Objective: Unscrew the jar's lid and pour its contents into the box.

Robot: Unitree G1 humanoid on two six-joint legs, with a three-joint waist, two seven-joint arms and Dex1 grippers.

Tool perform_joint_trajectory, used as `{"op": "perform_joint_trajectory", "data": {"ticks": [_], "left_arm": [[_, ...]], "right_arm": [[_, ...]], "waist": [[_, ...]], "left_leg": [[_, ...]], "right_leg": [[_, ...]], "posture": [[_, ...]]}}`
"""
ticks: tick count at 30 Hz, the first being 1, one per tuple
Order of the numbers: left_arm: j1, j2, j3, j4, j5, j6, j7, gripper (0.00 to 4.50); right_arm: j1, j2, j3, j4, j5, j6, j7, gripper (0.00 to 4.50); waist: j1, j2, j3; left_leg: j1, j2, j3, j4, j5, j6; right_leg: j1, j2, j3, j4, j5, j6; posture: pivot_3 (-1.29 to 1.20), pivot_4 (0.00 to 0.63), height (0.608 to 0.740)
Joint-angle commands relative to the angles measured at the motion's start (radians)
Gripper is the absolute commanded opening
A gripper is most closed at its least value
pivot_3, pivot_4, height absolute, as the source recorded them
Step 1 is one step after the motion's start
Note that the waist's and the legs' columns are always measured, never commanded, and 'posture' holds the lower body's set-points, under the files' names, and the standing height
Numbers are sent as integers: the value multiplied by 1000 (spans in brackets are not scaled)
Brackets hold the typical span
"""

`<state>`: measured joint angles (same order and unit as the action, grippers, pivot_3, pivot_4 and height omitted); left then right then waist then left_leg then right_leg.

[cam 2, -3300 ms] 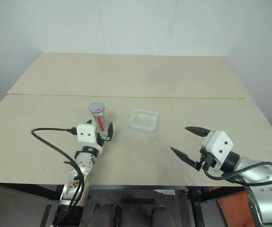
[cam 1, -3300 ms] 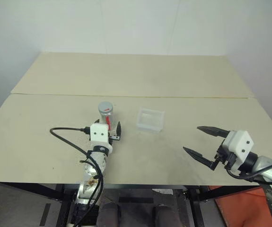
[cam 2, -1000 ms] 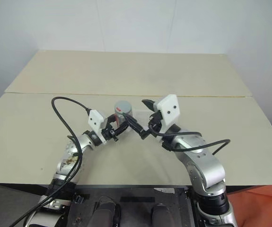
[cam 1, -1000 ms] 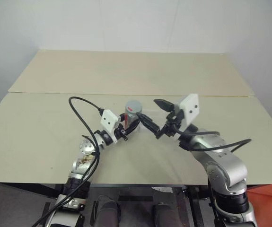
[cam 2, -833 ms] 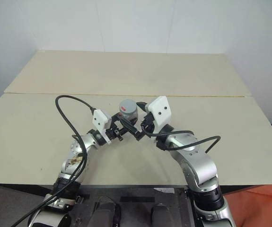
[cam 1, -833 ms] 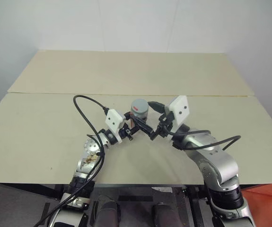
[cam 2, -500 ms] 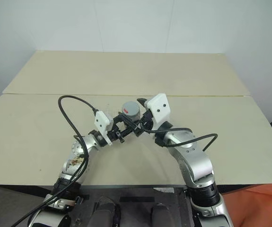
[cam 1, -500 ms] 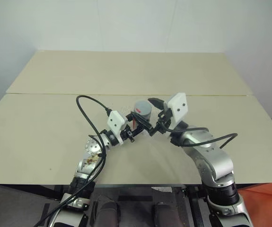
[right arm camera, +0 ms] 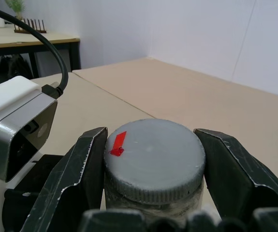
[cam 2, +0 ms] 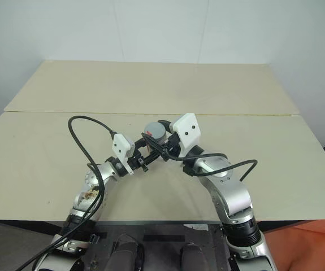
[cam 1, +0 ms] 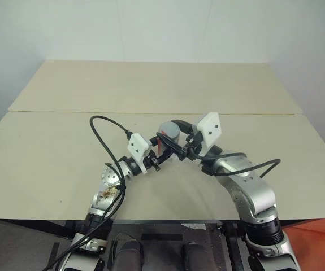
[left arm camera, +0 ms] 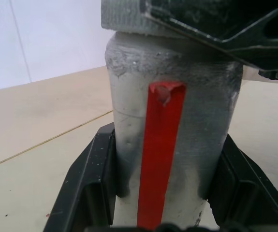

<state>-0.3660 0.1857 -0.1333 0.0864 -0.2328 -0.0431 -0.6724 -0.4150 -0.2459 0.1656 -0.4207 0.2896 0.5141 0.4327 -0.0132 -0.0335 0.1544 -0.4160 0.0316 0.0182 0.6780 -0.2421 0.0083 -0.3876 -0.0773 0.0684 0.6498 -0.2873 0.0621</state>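
White wall behind, pale beige desk point(cam 1: 49, 152) made of two boards with a seam running across.

Landmark = the jar point(left arm camera: 170, 121). It's held up off the desk, in front of the seam and roughly mid-width.

- Left claw point(cam 1: 161, 153): clamped on the jar body from its left side. In the left wrist view both fingers point(left arm camera: 88, 186) press the lower wall either side of the red stripe point(left arm camera: 159, 154).
- Right claw point(right arm camera: 151, 166): comes in from the jar's right, fingers either side of the lid point(right arm camera: 153, 159). In the right wrist view both pads sit at the lid's rim, looks like contact, jaws closed down on it. I read this as gripping the lid, ready to twist.
- Lid is on the jar, red mark point(right arm camera: 118, 144) near its edge. Nothing unscrewed yet.
- The box: can't spot it, likely hidden behind the arms and jar.

Risks from here:
- Left grip is low on the body. If the twist torque beats that friction, the jar spins with the lid and nothing loosens.
- Right pads catch the rim only. Slight off-axis pull could make them slip off or cock the lid on its thread.
- Jar is in the air, so a slip means a drop and spilled contents on the desk.
- Lid popping free suddenly could tip the jar before it's over the box.
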Motion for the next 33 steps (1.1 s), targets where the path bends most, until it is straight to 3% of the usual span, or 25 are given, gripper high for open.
{"op": "perform_joint_trajectory", "data": {"ticks": [1,8,15,26,33], "left_arm": [[7,13,0,-48,0,0,-8,2093],[4,73,26,-79,-36,-4,-63,2093],[-9,144,46,-134,-111,41,-159,2093],[-8,148,37,-128,-123,40,-186,2093],[-11,136,37,-121,-116,36,-184,2093]], "right_arm": [[-13,-7,-4,-13,-17,-38,5,2808],[-45,-39,-56,1,104,-42,145,2808],[-174,-118,-72,179,239,-77,466,2808],[-420,-122,-42,594,243,-168,904,2808],[-468,-127,-59,709,210,-253,1007,2808]], "waist": [[0,0,0],[-1,0,0],[-2,0,0],[-1,1,1],[1,1,1]], "left_leg": [[0,0,0,0,0,0],[0,0,0,0,0,0],[0,1,0,0,0,0],[1,1,1,0,0,0],[0,1,1,0,0,0]], "right_leg": [[0,0,0,0,0,0],[0,0,0,0,0,0],[0,0,0,0,0,0],[0,0,0,0,0,0],[0,0,0,0,0,0]], "posture": [[0,150,740],[0,150,740],[0,150,740],[0,150,740],[0,150,740]]}}
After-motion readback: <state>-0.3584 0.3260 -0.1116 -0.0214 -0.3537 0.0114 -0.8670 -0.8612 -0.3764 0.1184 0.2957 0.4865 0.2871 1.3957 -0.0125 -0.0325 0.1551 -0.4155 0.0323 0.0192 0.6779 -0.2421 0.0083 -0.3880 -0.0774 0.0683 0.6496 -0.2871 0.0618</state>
